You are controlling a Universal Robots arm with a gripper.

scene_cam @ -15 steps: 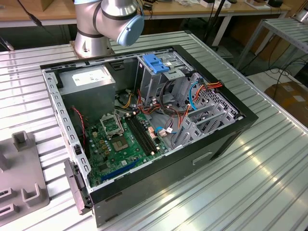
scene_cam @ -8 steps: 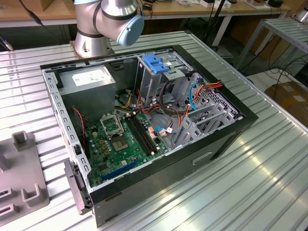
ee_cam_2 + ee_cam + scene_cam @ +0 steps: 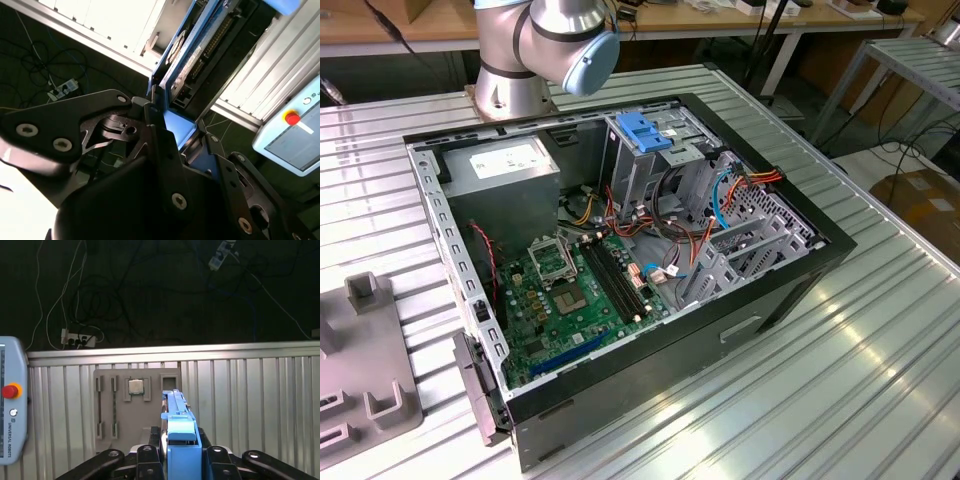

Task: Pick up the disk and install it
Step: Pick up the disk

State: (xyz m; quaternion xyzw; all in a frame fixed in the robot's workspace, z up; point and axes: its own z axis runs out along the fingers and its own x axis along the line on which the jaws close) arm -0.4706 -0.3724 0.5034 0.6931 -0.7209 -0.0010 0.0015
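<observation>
- Black two-fingered hand [image 3: 182, 456] is closed on the disk [image 3: 177, 412], a flat silver-grey metal drive framed by a bright blue plastic carrier rail. In the first wrist view the disk shows edge-on, its blue rail pinched between the dark fingers [image 3: 148, 462].
- In the second wrist view the hand [image 3: 177, 127] clamps one end of the disk [image 3: 192, 50]. The rest of the disk sticks out past the fingertips, with a pale label and a connector row visible on its face.
- The disk is in the air above the ribbed silver metal table [image 3: 250, 400], well apart from it.
- Beyond the disk in the first wrist view, a flat grey fixture plate [image 3: 107, 410] lies on the table. A small square silver processor chip [image 3: 135, 386] sits in one of its recesses.
- A pale blue-grey control pendant [image 3: 10, 405] with a round red button [image 3: 10, 390] is at the table's edge. Both wrist views show it [image 3: 295, 135].
- In the exterior view, an open black computer case [image 3: 740, 320] lies on its side on the table [image 3: 860, 390].
- Inside the case are a green motherboard [image 3: 570, 300], a grey power supply box [image 3: 505, 165] and a metal drive cage [image 3: 630, 175] with a blue plastic latch [image 3: 642, 132] on top.
- The grey robot arm [image 3: 545, 40] stands behind the case.
- A grey holder with raised U-shaped blocks [image 3: 360, 380] rests on the table to the exterior view's left of the case.
</observation>
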